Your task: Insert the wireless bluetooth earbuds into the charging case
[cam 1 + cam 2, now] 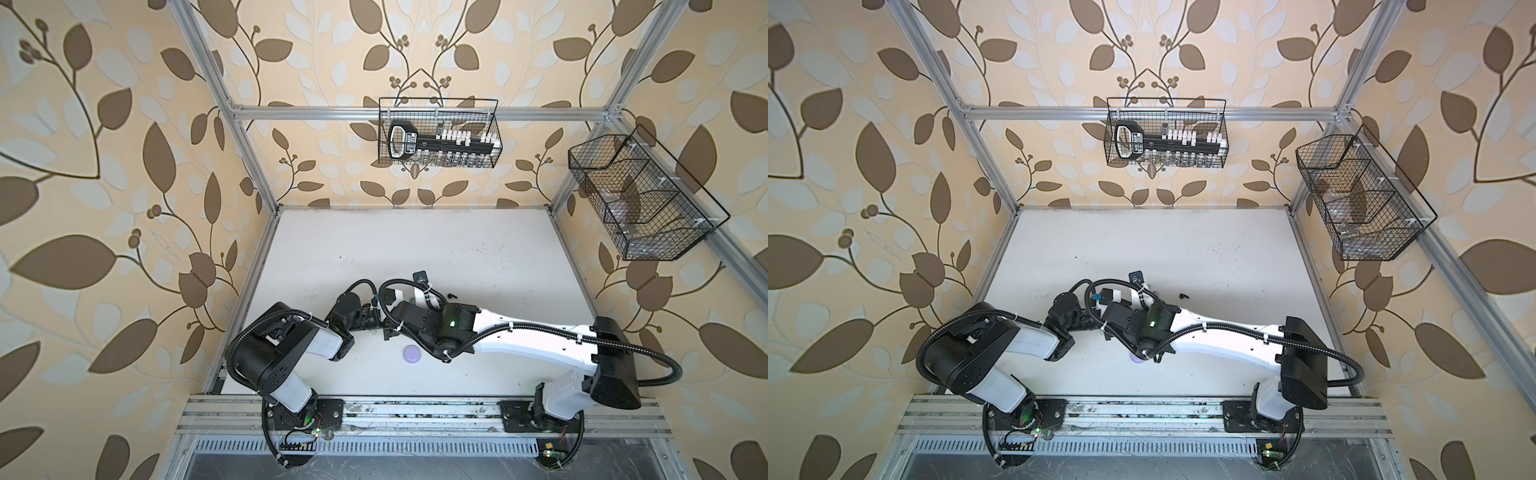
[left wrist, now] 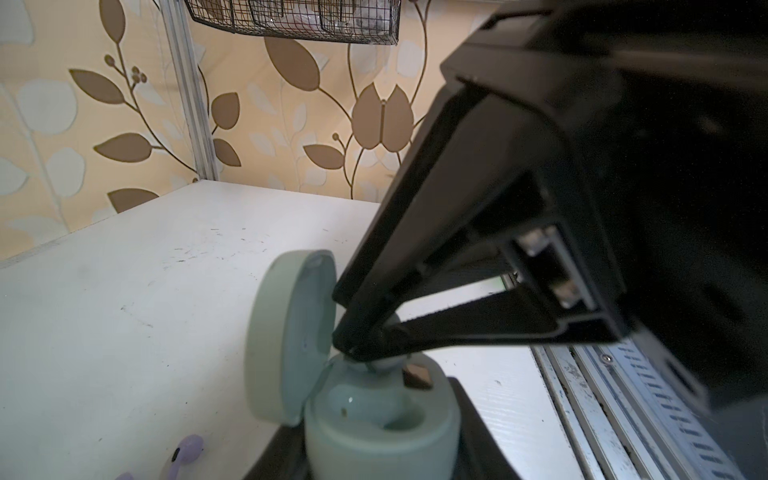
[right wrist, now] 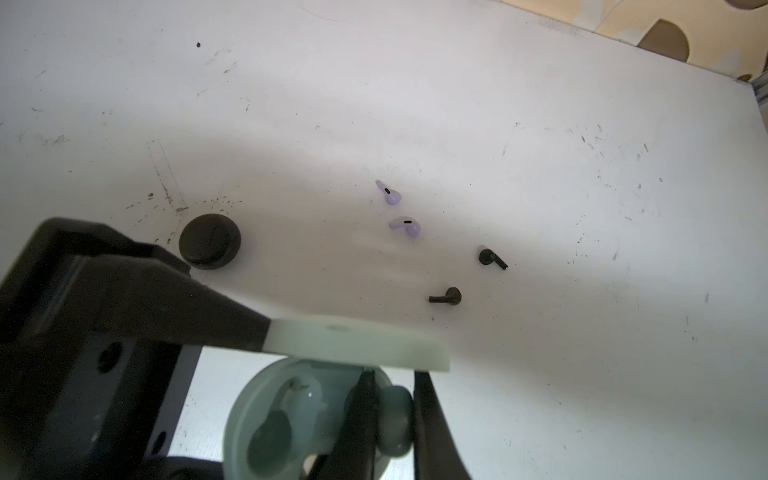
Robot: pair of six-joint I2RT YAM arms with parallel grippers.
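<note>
Step in hand, as judged: seating one earbud in the case. The left gripper is clamped on the body of the mint case, held between its two fingers near the middle of the table. The case is lifted off the surface. The opening faces up. The lid is hinged open and stands near upright at one side of the body. The right gripper is pinched on a mint earbud, with its tips at the case's top face, just beside the lid. Only the earbud's rounded head shows between the fingers. The stem is hidden, so its long axis cannot be read directly; most likely it runs down toward a socket, head uppermost. The other socket is empty. To do the step well:

- Hold the case firm and level.
- Line the stem up with the socket before pressing.
- Lower straight, without side load, since a tilted stem may jam on the socket's edge.
- Keep the fingers off the lid, which could be knocked shut.
- Let go only once the head sits flush.

Two lilac earbuds and two black earbuds lie flat on the table, apart from the case, with their stems pointing different ways. A shut black case lies near them.
</note>
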